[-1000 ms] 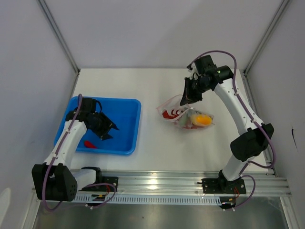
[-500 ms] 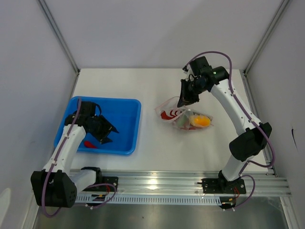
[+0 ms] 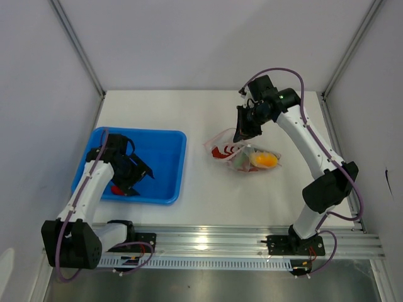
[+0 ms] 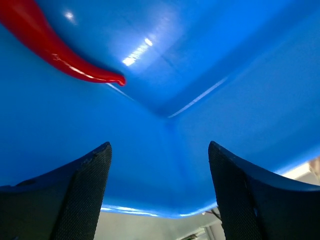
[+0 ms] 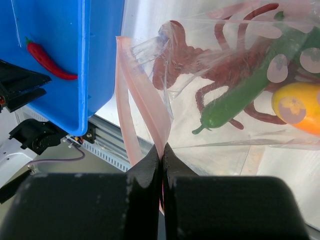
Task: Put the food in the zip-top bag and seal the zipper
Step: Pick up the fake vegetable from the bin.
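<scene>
You have a white worktop (image 3: 201, 113), with the two arms mounted at its near edge. On its left side sits a blue rectangular plastic tray (image 3: 165, 151). To the right of the tray, apart from it, hangs the clear crinkly zip-top bag (image 3: 242, 154), held above the worktop by your right tool with its mouth end turned toward the tray.

Your left tool (image 4: 159, 150) is down inside the tray near its front edge. Its fingers are spread wide with the tray's wall and rim between them. Your right tool (image 5: 161, 152) is over the far left edge of the bag, its fingers pressed together and pinching the pale pink zipper strip (image 5: 137, 115). From the pinch the strip runs away in two bands that part from each other, so that stretch of the mouth is not closed.

Inside the bag you can see a long dark green pepper (image 5: 245, 92) lying at a slant, and just beside its thicker end a yellow-orange oval fruit (image 5: 297, 107). Dark red curling shapes also show through the film; you cannot tell whether they are pieces or print.

One slim red chili pepper (image 4: 55, 47) lies on the tray floor, ahead of the left tool and to one side, touching neither finger.
</scene>
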Available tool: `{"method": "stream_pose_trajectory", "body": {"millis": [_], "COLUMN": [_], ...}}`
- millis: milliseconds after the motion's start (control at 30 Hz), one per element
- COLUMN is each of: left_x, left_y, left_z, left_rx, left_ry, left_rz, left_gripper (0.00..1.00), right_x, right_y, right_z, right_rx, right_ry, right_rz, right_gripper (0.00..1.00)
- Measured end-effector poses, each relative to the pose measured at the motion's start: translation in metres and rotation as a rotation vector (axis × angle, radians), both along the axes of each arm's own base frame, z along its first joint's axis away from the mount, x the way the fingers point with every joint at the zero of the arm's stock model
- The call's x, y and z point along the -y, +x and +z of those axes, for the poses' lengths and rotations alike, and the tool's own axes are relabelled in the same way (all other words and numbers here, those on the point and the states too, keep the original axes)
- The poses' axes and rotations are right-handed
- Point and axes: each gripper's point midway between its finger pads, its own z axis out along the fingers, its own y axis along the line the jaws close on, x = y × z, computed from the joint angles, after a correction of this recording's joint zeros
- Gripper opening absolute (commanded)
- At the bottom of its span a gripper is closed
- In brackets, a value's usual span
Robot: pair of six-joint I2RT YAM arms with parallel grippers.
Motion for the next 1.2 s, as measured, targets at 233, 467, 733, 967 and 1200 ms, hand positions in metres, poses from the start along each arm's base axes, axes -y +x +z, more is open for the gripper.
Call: {"method": "stream_pose_trajectory", "body": {"millis": [233, 467, 733, 967, 1200], "left_x": [-0.023, -0.038, -0.047, -0.052, -0.054], "left_y": [-0.004, -0.001, 0.001, 0.013, 0.022], "left_z": [-0.012, -0.021, -0.031, -0.044, -0.059], "left_rx": [-0.105, -0.184, -0.222, -0.23, -0.245], "left_ry": [0.135, 0.224, 0.273, 0.303, 0.316], "left_rz": [0.002, 0.008, 0.01, 0.006, 0.004], "left_gripper": [0.8, 0.8, 0.8, 0.8, 0.76], "right_x": [0.002, 0.002, 0.004, 0.006, 0.008], "right_y": [0.001, 0.002, 0.003, 0.004, 0.006], "right_z": [-0.001, -0.001, -0.001, -0.001, -0.001], "right_rx": [0.008, 0.009, 0.011, 0.011, 0.012], "right_ry": [-0.012, -0.013, -0.013, -0.013, -0.013], "right_rz": [-0.002, -0.003, -0.004, -0.008, -0.014], "right_gripper": [0.0, 0.0, 0.0, 0.0, 0.0]}}
